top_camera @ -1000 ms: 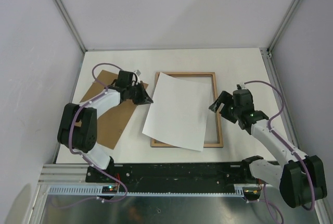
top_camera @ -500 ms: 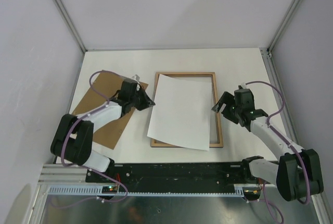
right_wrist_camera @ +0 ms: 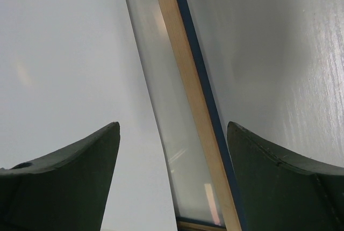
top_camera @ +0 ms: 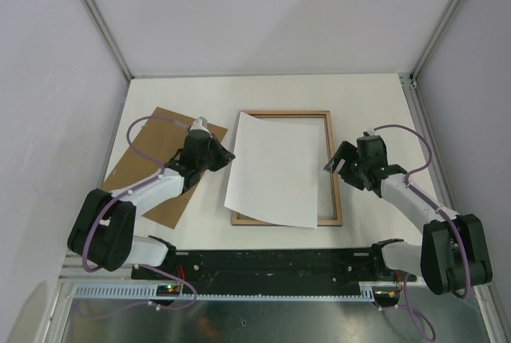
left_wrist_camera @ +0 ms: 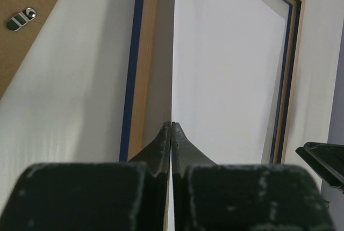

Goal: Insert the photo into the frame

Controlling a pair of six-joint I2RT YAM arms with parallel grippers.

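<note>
One white desk (top_camera: 367, 104) carries everything. On it is the brown backing board (top_camera: 148, 147), lying flat at the left, skewed, partly under the left arm. Just right of it, mid-desk, lies the frame (top_camera: 283, 113), wooden back up, with navy showing along its edges in the wrist views. The photo (top_camera: 275, 171) rests across the frame, white side up and slightly turned. Its top and right edges lie inside the rails, while its lower left part overhangs the frame's left rail and its lower right part the near rail.

The left pincer (top_camera: 226, 155) meets the photo's left edge. In the left wrist view its fingers (left_wrist_camera: 161, 145) are pressed together on that paper edge, pinching the photo. The right pincer (top_camera: 339, 159) hovers at the frame's right rail with fingers spread. In the right wrist view the rail runs up between them, touched by neither.

Smallest is a metal turn-clip (left_wrist_camera: 20, 19) on the board near its right edge.
</note>
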